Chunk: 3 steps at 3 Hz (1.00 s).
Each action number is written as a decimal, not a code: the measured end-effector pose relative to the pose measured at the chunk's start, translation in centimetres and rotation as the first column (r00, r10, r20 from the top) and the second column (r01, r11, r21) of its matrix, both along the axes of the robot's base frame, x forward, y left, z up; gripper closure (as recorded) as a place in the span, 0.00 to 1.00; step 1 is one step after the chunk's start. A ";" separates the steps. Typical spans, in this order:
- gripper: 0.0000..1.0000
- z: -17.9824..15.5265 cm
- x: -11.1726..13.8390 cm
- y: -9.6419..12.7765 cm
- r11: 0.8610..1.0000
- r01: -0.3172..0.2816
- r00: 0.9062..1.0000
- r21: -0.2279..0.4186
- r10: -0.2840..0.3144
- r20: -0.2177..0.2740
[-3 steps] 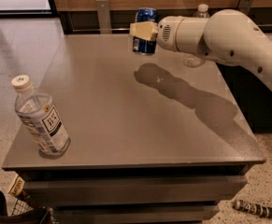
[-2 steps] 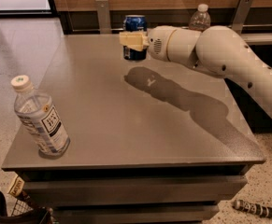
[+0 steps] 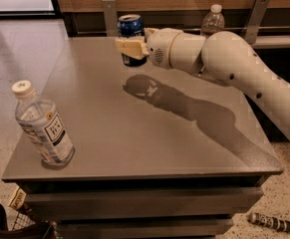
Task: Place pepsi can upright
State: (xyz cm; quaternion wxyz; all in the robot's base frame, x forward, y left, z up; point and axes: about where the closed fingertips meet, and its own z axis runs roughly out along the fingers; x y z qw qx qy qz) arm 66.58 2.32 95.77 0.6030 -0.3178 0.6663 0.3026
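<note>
The pepsi can (image 3: 130, 28) is blue with a silver top and is held upright in the air over the far middle of the grey table (image 3: 134, 138). My gripper (image 3: 132, 50) reaches in from the right on a white arm and is shut on the can's middle. One cream finger (image 3: 128, 47) crosses the front of the can. The can's bottom is well clear of the table top.
A clear water bottle (image 3: 43, 129) with a white cap stands at the table's front left corner. A second water bottle (image 3: 213, 19) stands behind the arm at the back. A basket (image 3: 7, 224) is on the floor at lower left, and a dark striped object (image 3: 274, 223) at lower right.
The arm has carried the can to the left along the far side of the table. The front water bottle has not moved.
</note>
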 end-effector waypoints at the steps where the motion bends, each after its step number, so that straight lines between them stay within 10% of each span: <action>1: 1.00 -0.4 0.1 0.2 1.000 -0.005 1.000 0.005 0.005 0.003; 3: 1.00 -4.4 1.1 2.4 0.992 -0.121 0.990 0.025 0.118 0.080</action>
